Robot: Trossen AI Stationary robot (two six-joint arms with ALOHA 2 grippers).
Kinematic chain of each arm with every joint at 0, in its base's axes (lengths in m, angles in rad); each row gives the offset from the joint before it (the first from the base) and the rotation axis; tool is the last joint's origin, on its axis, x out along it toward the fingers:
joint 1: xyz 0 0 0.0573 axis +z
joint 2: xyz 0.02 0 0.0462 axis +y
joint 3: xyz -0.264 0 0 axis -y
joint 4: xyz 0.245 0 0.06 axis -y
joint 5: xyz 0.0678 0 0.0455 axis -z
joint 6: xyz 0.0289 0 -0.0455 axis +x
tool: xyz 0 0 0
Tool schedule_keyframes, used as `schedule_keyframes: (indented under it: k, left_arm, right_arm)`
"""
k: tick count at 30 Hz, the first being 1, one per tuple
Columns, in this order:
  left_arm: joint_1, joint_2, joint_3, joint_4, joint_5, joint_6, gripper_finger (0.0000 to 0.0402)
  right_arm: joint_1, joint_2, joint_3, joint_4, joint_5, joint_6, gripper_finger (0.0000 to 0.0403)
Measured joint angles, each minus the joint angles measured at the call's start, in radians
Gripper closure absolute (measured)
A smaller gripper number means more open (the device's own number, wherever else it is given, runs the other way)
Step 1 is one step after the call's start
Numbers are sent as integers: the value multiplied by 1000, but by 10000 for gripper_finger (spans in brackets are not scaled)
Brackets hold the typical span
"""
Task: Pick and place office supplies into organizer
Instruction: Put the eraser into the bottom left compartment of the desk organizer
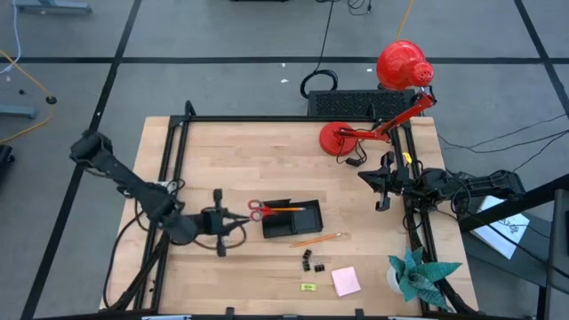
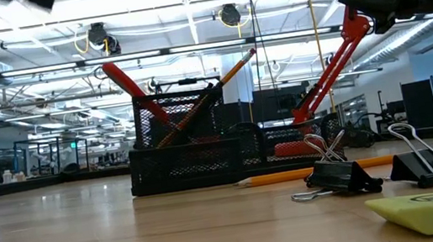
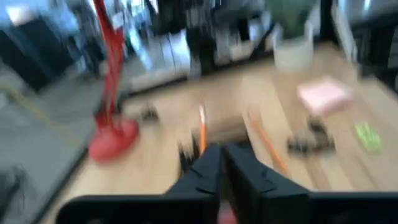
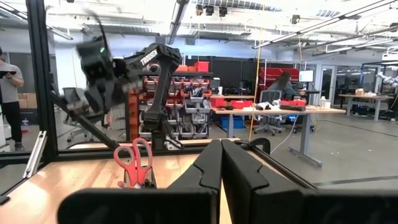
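Left gripper: raised above the table just off the organizer's scissor end; in its wrist view the fingers stand pressed together, with nothing visible between them.
Right gripper: parked at the table's right edge near the lamp base, well apart from the supplies; jaws shut and empty, fingers touching.
Organizer: black tray just ahead of the left jaws.
Scissors: red handles stick out of the organizer on the side facing the left jaws, leaning up out of it in the low view.
Pencil in organizer: orange, lying along the tray's top, tilted up.
Loose pencil: on the wood just beside the organizer, past the left jaws.
Binder clips: black, on the table beyond that pencil.
Sticky-note pad: pink, farther out from the left jaws, near the paper plant.
Yellow-green piece: near the table's front edge, beside the pad.
Red lamp: behind the right jaws.
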Motion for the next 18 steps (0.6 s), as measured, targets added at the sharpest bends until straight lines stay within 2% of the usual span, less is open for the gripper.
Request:
schedule_keyframes:
  k: [2,4,6,9,13,18]
  left_arm:
    - [-30,21,-21,-73,-9,-131,394]
    - [-50,67,-66,-54,-11,-231,392]
    - [-68,119,-126,10,-10,-293,390]
    - [-86,197,-224,232,-25,-329,397]
    - [-109,266,-358,556,-85,-245,395]
    - [-103,239,-504,964,-95,18,398]
  right_arm:
    - [0,0,0,0,0,0,399]
    - [0,0,0,-3,0,6,399]
    - [0,1,0,-3,0,23,399]
    - [0,4,0,-4,-1,30,399]
    - [0,10,0,-4,-1,49,399]
    - [0,23,0,-12,-1,53,399]
